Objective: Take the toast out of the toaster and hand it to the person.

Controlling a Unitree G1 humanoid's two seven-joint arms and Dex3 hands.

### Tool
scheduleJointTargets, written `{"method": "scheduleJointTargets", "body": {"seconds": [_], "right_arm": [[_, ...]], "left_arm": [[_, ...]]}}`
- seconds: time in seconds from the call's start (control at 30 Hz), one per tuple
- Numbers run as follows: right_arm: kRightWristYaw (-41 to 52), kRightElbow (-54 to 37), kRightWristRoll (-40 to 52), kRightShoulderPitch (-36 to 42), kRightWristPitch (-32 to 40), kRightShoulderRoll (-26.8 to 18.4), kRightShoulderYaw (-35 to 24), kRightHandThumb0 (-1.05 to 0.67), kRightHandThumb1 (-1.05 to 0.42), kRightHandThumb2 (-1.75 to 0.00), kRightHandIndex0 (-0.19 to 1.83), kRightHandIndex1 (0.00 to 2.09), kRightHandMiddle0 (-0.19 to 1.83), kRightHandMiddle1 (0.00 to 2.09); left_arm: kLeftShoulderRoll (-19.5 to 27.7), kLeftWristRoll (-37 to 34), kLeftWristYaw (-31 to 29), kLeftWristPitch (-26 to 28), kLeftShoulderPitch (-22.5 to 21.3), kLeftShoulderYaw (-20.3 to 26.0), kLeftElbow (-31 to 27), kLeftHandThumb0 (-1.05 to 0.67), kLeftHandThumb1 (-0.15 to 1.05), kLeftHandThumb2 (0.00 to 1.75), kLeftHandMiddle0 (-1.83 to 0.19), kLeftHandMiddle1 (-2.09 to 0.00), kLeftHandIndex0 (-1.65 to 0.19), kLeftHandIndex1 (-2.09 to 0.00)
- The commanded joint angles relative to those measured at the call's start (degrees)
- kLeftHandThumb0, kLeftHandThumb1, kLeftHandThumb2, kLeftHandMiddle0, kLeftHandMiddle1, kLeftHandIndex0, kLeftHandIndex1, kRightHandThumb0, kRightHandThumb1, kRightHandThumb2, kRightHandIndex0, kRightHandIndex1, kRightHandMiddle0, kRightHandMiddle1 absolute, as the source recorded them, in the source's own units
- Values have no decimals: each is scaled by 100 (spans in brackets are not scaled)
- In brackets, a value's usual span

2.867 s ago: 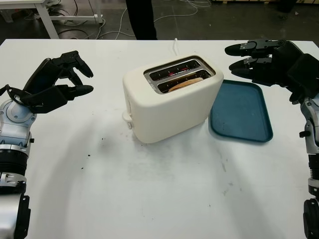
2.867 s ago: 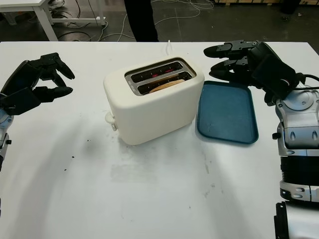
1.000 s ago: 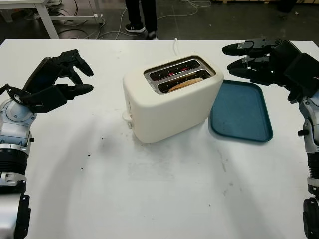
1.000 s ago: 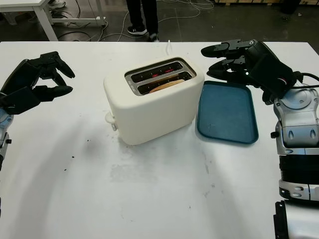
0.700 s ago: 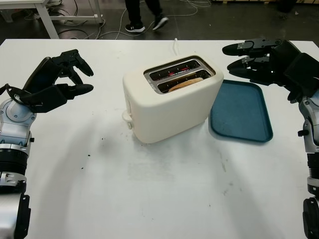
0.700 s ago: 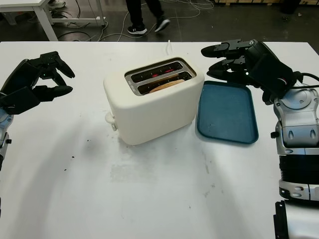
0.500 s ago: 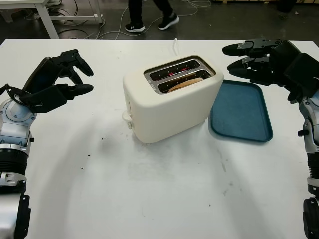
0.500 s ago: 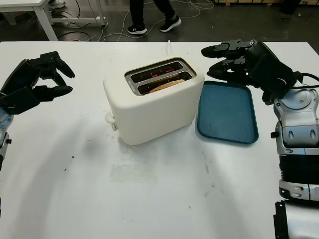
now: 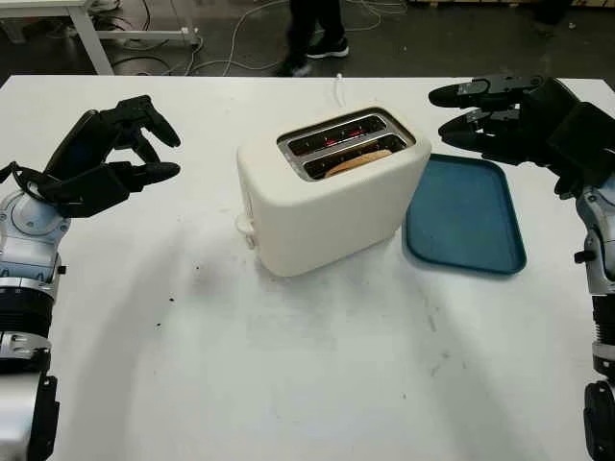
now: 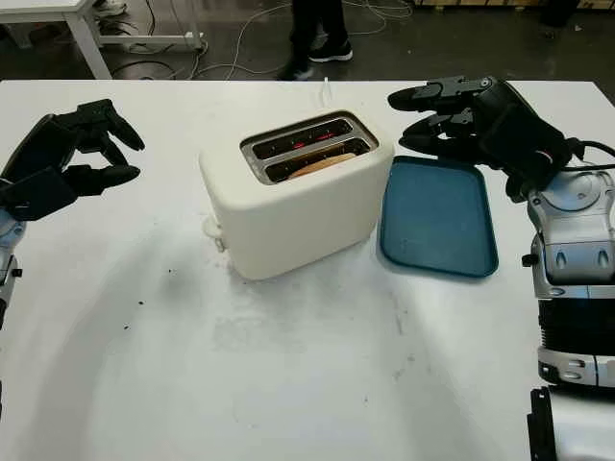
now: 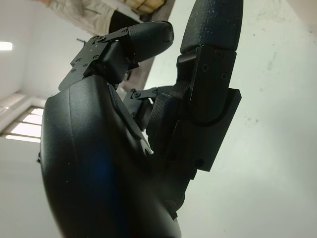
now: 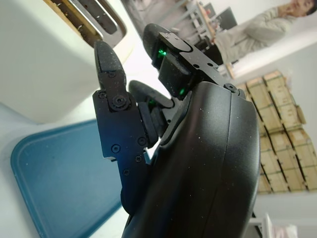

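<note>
A cream two-slot toaster point(image 9: 327, 202) stands mid-table. One slice of brown toast point(image 9: 357, 160) sits low in its nearer slot; the far slot glows red inside. My right hand point(image 9: 485, 113) hovers open just right of the toaster's top, above the far end of the blue tray point(image 9: 466, 219). The toaster's slots point(image 12: 89, 20) and the blue tray point(image 12: 54, 183) also appear past the fingers in the right wrist view. My left hand point(image 9: 135, 154) hangs with its fingers curled over the table's left side, well clear of the toaster. A person's legs point(image 9: 312, 29) are on the floor beyond the far edge.
A white cord point(image 9: 338, 88) runs from behind the toaster to the far edge. Dark crumbs point(image 9: 183, 288) dot the table left of the toaster. A white table leg point(image 9: 86, 34) and cables lie on the floor at the back left.
The person beyond the table has walked to the right. My hands, the toaster and toast stay put.
</note>
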Motion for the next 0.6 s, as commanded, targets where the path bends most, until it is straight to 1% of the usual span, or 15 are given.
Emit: {"method": "scheduleJointTargets", "body": {"seconds": [0.0, 0.13, 0.4, 0.57], "right_arm": [[-8, 5, 32, -55, -84, 10, -15, -40, -89, 0, 50, 76, 77, 1], [-24, -33, 64, -54, 35, 33, -30, -41, -88, 0, 50, 77, 77, 1], [-28, -26, 81, -38, 15, 42, -46, -39, -88, 0, 48, 77, 77, 0], [-27, -16, 52, -44, -26, 22, -31, -42, -88, 0, 48, 78, 77, 1]], "left_arm": [[6, 2, 41, -14, -38, -1, 9, -105, 92, 27, -60, -140, -41, -142], [-19, -69, 1, -22, -43, 19, 31, -105, 92, 25, -60, -140, -41, -142], [-2, -5, 60, 26, -18, 1, -22, -105, 92, 26, -61, -141, -42, -142], [-13, -55, 34, 32, -20, 19, -9, -105, 92, 25, -62, -139, -43, -140]]}}
